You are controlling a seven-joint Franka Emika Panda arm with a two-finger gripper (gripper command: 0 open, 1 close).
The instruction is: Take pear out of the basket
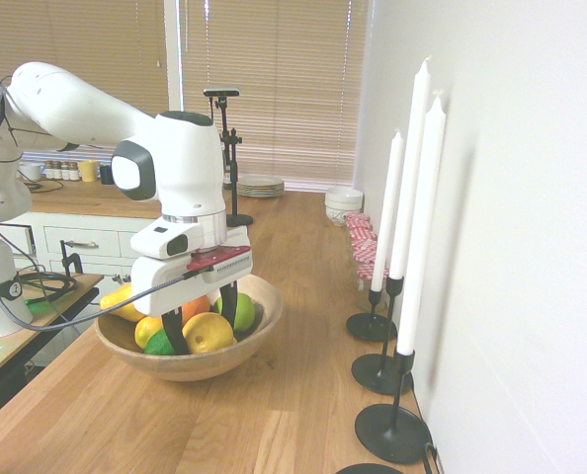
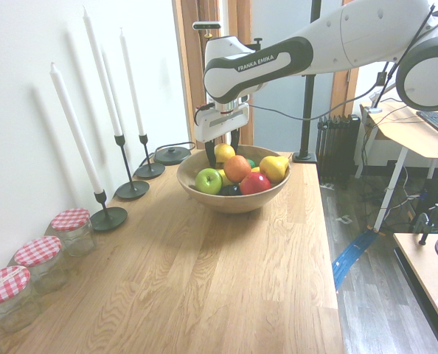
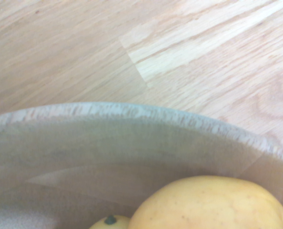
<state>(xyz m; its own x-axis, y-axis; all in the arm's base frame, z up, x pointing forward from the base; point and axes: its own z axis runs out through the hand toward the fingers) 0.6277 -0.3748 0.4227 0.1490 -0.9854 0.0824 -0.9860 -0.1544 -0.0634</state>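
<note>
The pear point(image 1: 208, 333) is a roundish yellow fruit at the near side of the wooden basket point(image 1: 266, 298), among other fruit. My gripper point(image 1: 203, 318) reaches straight down into the basket. Its dark fingers point(image 1: 175, 331) stand apart, one on each side of the pear, so it is open around it. From the other side the pear point(image 2: 224, 153) shows at the far rim of the basket point(image 2: 234, 200), under the gripper point(image 2: 220, 147). In the wrist view the pear point(image 3: 213, 205) fills the lower right, just inside the basket's rim point(image 3: 132, 114).
A green apple point(image 2: 208, 181), an orange point(image 2: 237, 168), a red apple point(image 2: 254, 183) and a tapered yellow fruit point(image 2: 274, 168) share the basket. Three tall white candles point(image 2: 75, 129) in black holders line the wall. Jars with red checked lids point(image 2: 71, 221) stand beside them.
</note>
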